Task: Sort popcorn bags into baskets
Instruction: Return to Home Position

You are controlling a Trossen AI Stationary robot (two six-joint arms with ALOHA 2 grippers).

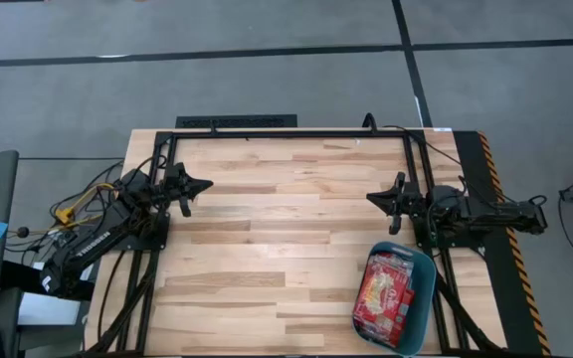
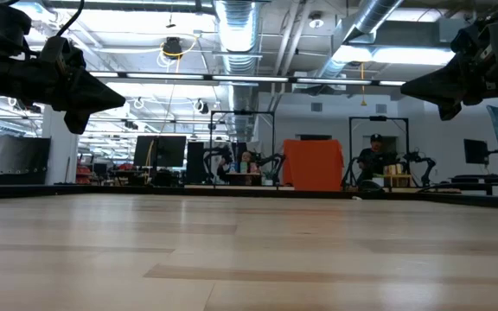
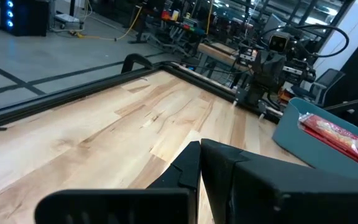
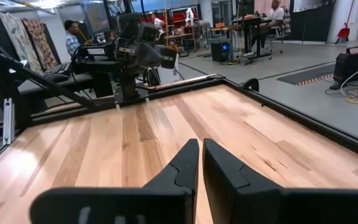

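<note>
Wide stretch of pale wooden tabletop [image 1: 277, 259] lies between left gripper [image 1: 205, 185] and right gripper [image 1: 372, 197], each with fingers together. Teal plastic rectangular tray [image 1: 428, 283], near-right corner, holds red flat popcorn packets [image 1: 386, 293].

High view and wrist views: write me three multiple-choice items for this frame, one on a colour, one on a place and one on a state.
1. What colour is the tray?
A) yellow
B) teal-blue
C) white

2. Where do the red packets lie?
A) inside the tray
B) beside the tray
C) stacked under the tray

3. How do the left pincer and the right pincer stand?
A) both wide open
B) each shut on a packet
C) both shut, holding nothing

Answers:
1. B, as the walls show teal-blue in the high view.
2. A, as every red packet seen from above sits within the tray's walls.
3. C, as each wrist view shows the two fingers close together with nothing between them.
</note>
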